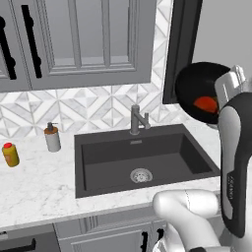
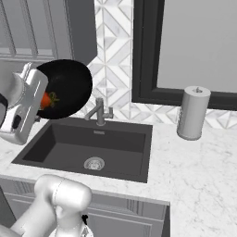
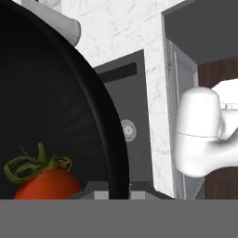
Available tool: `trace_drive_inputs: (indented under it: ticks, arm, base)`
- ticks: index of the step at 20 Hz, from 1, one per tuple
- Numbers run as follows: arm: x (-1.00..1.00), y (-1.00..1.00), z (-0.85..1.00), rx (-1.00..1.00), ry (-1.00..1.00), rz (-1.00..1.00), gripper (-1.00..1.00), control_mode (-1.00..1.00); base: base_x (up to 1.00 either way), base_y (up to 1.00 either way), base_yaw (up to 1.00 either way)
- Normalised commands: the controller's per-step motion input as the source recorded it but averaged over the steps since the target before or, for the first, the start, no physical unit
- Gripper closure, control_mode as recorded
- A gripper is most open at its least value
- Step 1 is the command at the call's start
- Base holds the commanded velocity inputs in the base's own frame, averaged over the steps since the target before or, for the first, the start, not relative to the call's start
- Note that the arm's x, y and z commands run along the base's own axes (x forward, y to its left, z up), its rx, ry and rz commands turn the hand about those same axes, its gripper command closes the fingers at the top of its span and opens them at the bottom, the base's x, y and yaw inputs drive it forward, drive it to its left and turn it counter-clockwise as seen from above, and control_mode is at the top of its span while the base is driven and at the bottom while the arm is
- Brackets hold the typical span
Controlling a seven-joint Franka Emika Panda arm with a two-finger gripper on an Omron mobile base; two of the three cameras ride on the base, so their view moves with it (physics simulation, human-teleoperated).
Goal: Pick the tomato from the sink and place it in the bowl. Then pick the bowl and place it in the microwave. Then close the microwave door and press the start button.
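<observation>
A: Colours?
B: The bowl (image 1: 194, 88) is glossy black; the tomato (image 3: 44, 183) in it is red-orange with a green stem. The sink (image 1: 106, 152) is dark grey with a metal drain (image 1: 141, 175).
A: And around it?
B: White marble worktop (image 2: 199, 176) with grey veins, backsplash (image 1: 88, 110) of grey-white triangles, grey cabinets (image 1: 78, 39), a yellow bottle (image 1: 10, 154) with red cap at the worktop's left edge.

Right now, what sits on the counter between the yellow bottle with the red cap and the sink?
In the left base view, a grey soap dispenser stands between the yellow bottle and the sink, on the marble counter.
</observation>
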Motion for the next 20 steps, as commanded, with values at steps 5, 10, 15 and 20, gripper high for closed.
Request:
trace_drive_inputs:
  ticks: [5,10,15,20]
  arm:
    - [-0.18,0.03,0.01,0.00,-0.13,0.00,1.00,1.00]
    - [0.00,0.00,0.00,0.00,0.00,0.00,1.00,1.00]
    - [0.00,0.00,0.00,0.00,0.00,0.00,1.00,1.00]
    - [0.00,0.00,0.00,0.00,0.00,0.00,1.00,1.00]
  base:
    - [-0.46,0.01,0.00]
    - [-1.00,0.63,0.02]
    - [-0.82,1.00,0.34]
    - [-0.12,0.78,0.85]
